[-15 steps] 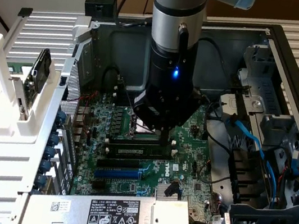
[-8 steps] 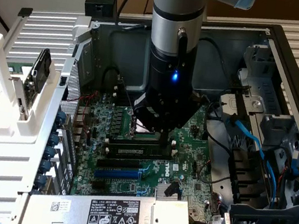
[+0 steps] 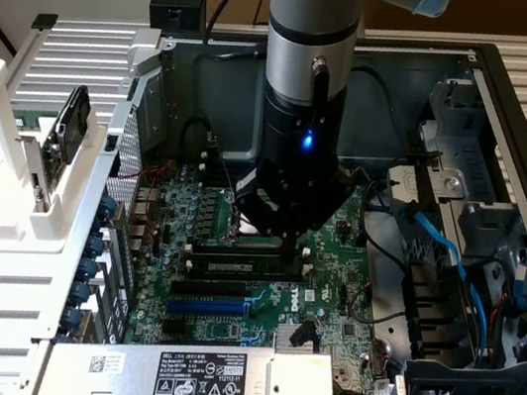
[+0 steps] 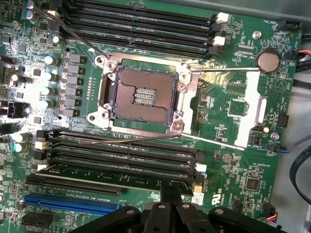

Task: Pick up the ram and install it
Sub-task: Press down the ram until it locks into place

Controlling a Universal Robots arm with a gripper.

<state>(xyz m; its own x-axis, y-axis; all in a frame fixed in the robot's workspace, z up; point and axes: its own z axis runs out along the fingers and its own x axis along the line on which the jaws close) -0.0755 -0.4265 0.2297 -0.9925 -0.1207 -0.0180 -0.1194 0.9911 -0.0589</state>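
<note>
**Over the motherboard, claw pressing at the memory slots**

On the exterior view's left, a white rack is standing beside the open computer case. At the middle, the claw is hanging low over the green motherboard, its fingers closed together. Just under it, the ram is lying along a slot, touching the fingertips. Rightward, blue cables are trailing across the case.

What's on the board

One ram stick, one empty chip socket, one round battery, one blue slot, one robot arm.
</note>
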